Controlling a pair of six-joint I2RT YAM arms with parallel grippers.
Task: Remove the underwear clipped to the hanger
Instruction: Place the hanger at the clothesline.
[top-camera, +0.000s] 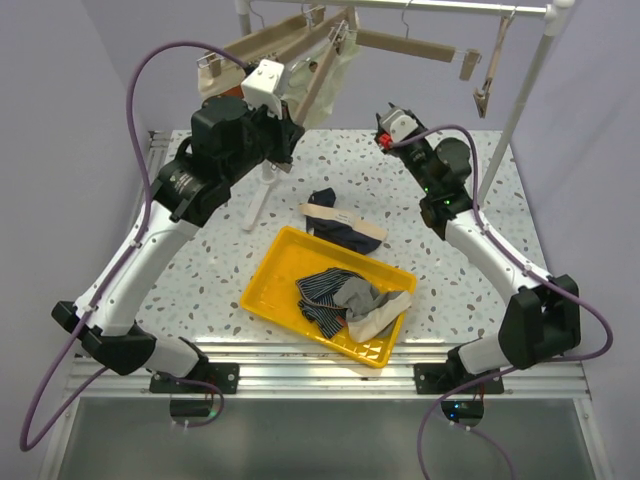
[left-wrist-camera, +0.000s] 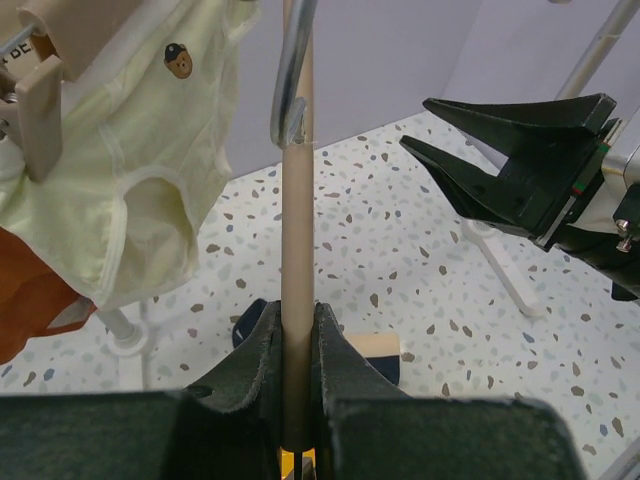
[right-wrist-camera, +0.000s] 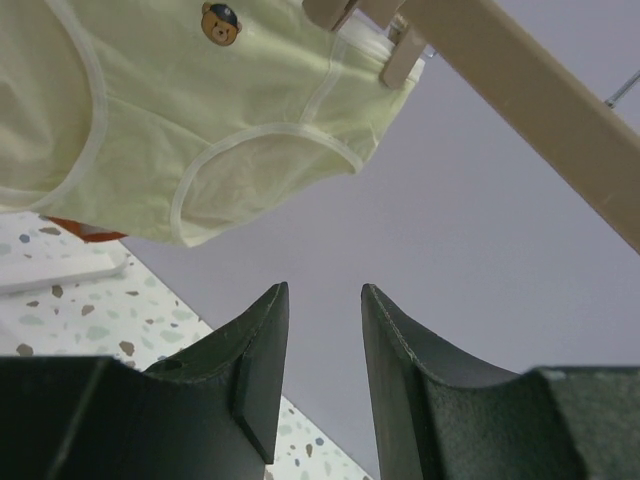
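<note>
Left wrist alone shows the left gripper (left-wrist-camera: 297, 345) pinching a hanger bar (left-wrist-camera: 298, 250); right gripper (right-wrist-camera: 322, 345) spread, empty.

Even, bright, diffuse light fills all three views with only faint soft shadows on the speckled table (top-camera: 480, 200), while both wrist views blur their nearest dark fingers (right-wrist-camera: 265, 370) slightly

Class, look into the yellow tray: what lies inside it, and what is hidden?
Inside the yellow tray lies a heap of underwear: navy striped and grey-white pieces show on top. Anything beneath the heap is covered.
</note>
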